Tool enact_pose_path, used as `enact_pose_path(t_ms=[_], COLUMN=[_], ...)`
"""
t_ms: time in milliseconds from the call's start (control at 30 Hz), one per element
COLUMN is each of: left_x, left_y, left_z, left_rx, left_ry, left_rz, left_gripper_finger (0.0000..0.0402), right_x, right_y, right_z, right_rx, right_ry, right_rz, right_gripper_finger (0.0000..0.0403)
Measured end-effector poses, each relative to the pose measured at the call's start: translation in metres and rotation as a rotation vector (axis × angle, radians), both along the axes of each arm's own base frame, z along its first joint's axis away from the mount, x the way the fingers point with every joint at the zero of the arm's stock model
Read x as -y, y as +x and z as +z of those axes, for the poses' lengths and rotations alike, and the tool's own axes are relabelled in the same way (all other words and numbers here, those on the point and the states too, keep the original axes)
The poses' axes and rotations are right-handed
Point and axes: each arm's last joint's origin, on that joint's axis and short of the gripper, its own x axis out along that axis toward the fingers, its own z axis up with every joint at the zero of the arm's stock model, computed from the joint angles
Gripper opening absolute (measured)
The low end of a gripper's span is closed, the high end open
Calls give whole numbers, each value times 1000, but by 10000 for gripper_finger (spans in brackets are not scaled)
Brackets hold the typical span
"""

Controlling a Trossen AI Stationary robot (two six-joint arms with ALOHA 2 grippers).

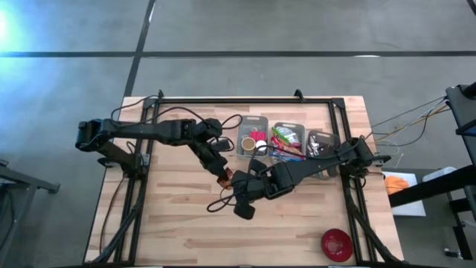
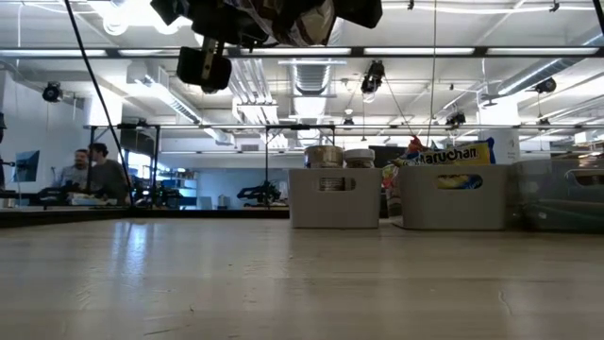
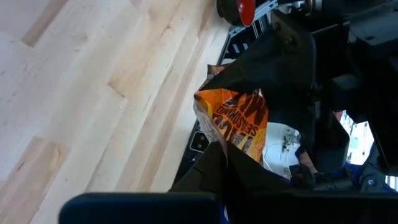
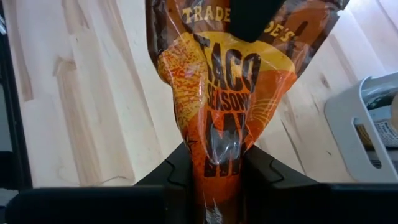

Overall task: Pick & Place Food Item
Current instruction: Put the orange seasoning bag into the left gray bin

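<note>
Held above the middle of the pale wooden butcher-block table (image 1: 178,223), clear of the boards: a crinkled orange-and-brown foil packet of taco seasoning (image 4: 227,93), pinched at both ends between two grippers. Right gripper (image 4: 214,168) narrowed on one end of the packet, dark fingers (image 4: 264,177) pressed to either side of the foil. Left gripper (image 1: 221,176) clamped on the opposite end, seen in the right wrist view as a dark tip biting the brown top edge, jaws closed tight on the foil. From overhead, only a small orange sliver of the packet (image 1: 223,177) visible where the two dark arms meet, left arm reaching in from nine o'clock, right arm from about three o'clock. At one to two o'clock from the packet, along the far side of the table, a row of grey plastic bins (image 1: 253,138) holding cans and bright wrapped food, among them a yellow Maruchan noodle pack (image 2: 451,155) in the table-level view. At five o'clock, near the table's corner, a small round red bowl (image 1: 336,244). Beyond the table, two seated people (image 2: 94,175) far off in the room
</note>
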Motion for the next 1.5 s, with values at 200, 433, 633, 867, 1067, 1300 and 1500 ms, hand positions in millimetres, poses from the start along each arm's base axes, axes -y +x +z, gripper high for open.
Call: enact_pose_path(t_ms=[200,433,633,867,1067,1300,1500], left_x=[0,0,0,-10,-27,-40,-67], left_y=[0,-3,-9,-18,-20,-19,-19], left_z=[2,8,15,21,22,29,35], left_rx=[15,40,72,85,104,168,195], left_ry=[1,2,20,58,80,82,134], left_rz=[-3,-5,-4,20,70,86,179], left_gripper_finger=[1,1,0,0,0,0,0], right_x=[0,0,-1,0,4,9,20], right_y=[1,0,1,-1,-14,-25,-45], right_z=[0,3,16,40,64,81,100], right_rx=[13,23,62,103,70,50,8], right_ry=[25,36,66,94,103,61,-16], right_rz=[-34,-37,-59,-71,-107,-141,-260], right_gripper_finger=[121,178,216,258,285,307,309])
